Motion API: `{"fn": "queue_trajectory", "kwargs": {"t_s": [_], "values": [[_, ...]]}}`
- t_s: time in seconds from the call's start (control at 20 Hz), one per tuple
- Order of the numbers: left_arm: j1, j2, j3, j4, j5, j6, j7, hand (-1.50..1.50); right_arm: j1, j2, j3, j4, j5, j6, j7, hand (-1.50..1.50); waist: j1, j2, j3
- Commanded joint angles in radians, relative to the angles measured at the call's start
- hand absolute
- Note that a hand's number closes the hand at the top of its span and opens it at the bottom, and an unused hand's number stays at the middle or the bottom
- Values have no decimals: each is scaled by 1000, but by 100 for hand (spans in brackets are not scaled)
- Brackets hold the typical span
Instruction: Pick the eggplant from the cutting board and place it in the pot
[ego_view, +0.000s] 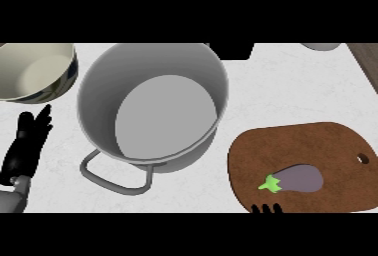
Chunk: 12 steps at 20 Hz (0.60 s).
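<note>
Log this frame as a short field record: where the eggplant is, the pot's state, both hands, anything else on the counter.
eggplant: eggplant lies on the cutting board, green stem toward the pot
pot: grey pot left of the board, nothing inside, handle toward the view's lower edge
right hand: right hand, only fingertips show at the board's near edge, not touching the eggplant
left hand: left hand open, resting at the left edge, fingers up
other: cream bowl at upper left
task stage: eggplant not yet picked up

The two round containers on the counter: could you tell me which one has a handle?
The grey pot in the middle has a loop handle at its lower left; the cream bowl at the upper left shows none.
</note>
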Motion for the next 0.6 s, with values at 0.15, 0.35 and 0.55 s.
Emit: {"fn": "queue_trajectory", "kwargs": {"t_s": [0.15,0.35,0.55], "values": [[-2,-19,40,-22,-33,-49,4,0,-37,46,-76,70,-35,-27,-26,-150,8,2,0],[6,-116,0,4,-106,14,-2,0,-68,48,-102,97,-52,-71,-76,-150,7,2,0],[-35,-45,83,6,-67,-86,44,0,-126,117,-134,221,-41,-128,-85,-150,8,3,0]]}}
